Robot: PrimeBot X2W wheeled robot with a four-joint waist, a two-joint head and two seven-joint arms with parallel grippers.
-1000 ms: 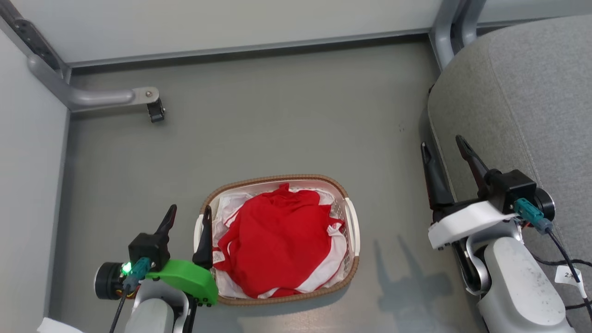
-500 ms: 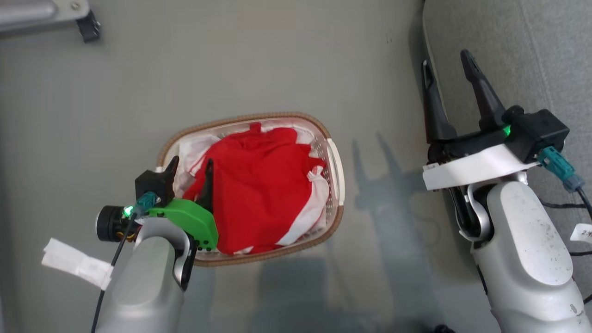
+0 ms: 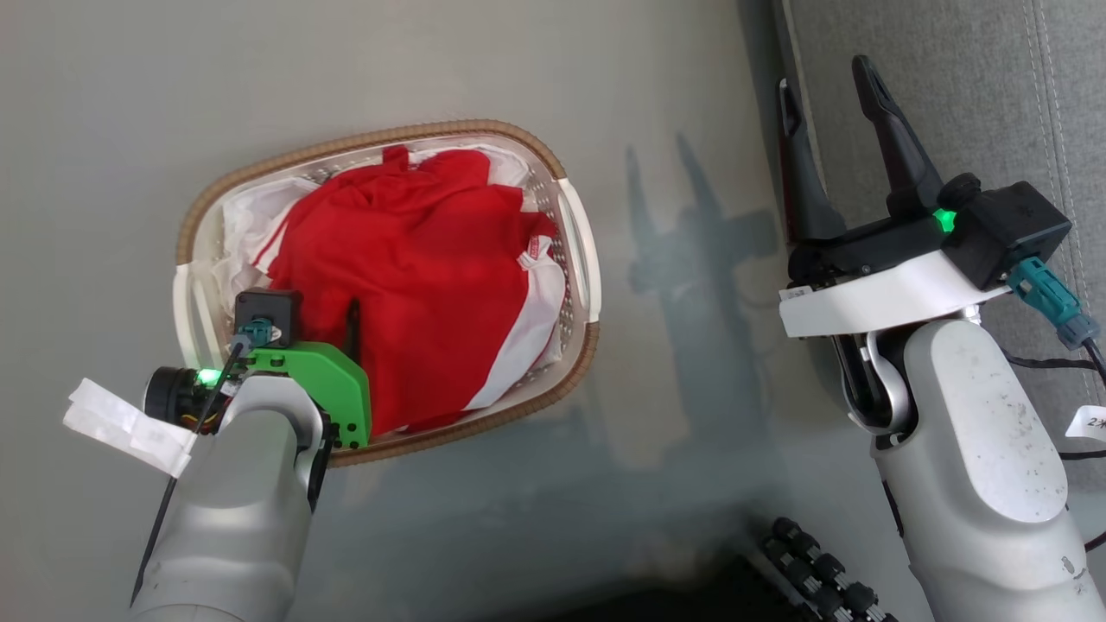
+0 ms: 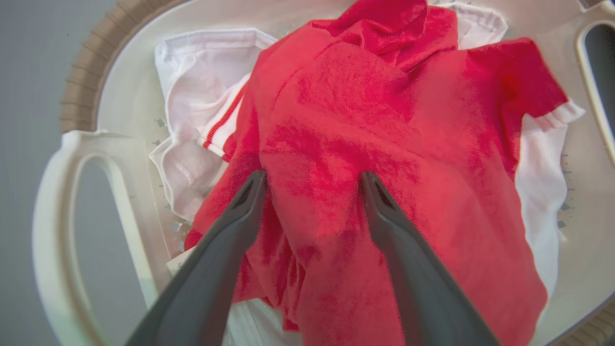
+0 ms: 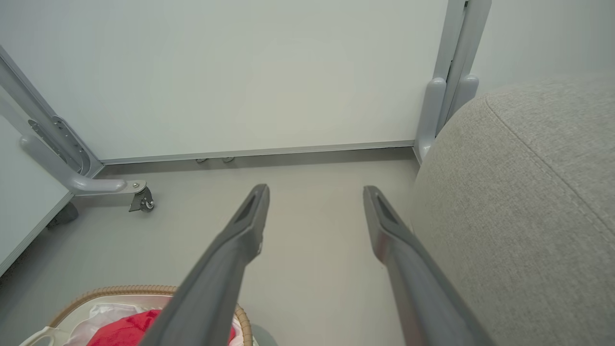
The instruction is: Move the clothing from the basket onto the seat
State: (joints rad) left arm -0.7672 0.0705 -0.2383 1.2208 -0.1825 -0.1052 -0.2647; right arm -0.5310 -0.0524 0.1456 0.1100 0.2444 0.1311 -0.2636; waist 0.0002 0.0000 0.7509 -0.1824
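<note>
Grey floor (image 3: 674, 86); clothing (image 3: 415, 259) label (image 3: 537, 248) illegible; tag (image 3: 1090, 423) starts "2".

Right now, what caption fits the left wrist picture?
Open left gripper straddles a fold of red clothing in the basket.

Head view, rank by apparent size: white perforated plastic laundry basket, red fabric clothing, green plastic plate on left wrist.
1. white perforated plastic laundry basket
2. red fabric clothing, inside it
3. green plastic plate, smallest even though nearer the camera

Grey floor (image 5: 312, 250), white wall panel (image 5: 264, 72), castor leg (image 5: 103, 185)
</note>
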